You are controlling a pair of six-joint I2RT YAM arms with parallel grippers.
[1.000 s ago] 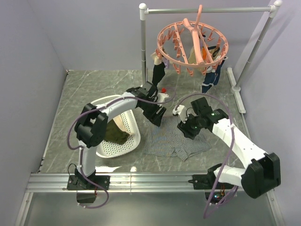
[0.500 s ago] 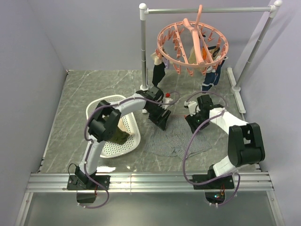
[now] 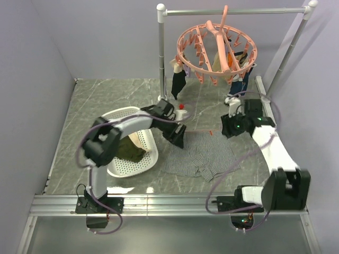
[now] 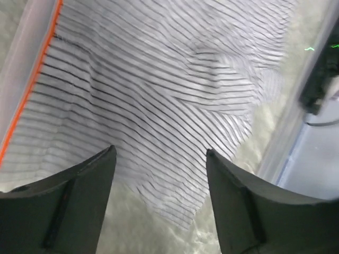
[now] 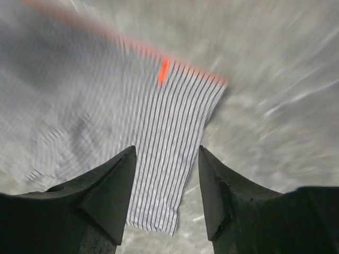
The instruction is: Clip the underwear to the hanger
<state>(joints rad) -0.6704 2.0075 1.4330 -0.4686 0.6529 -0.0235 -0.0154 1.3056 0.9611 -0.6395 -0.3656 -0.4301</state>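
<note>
- The underwear, grey-and-white striped boxer shorts, lay spread and rumpled on the marble-patterned tabletop, clipped to nothing.
- The left hand hung at the underwear's far left corner; the left wrist view showed the left hand released, its dark fingers spread apart with nothing between them and only striped cloth below. Whether the tips touched the cloth could not be told.
- The right hand sat just off the underwear's far right corner. The blurred right wrist view showed the right hand also released, fingers parted and empty above an orange-trimmed edge of the underwear.
- The hanger, a salmon-pink ring of clip pegs, hung by its hook from the grey rail stand well behind the underwear and above it, with a dark garment and a navy one dangling from its pegs.
- A white basket stood just left of the underwear, holding an olive-green garment.
</note>
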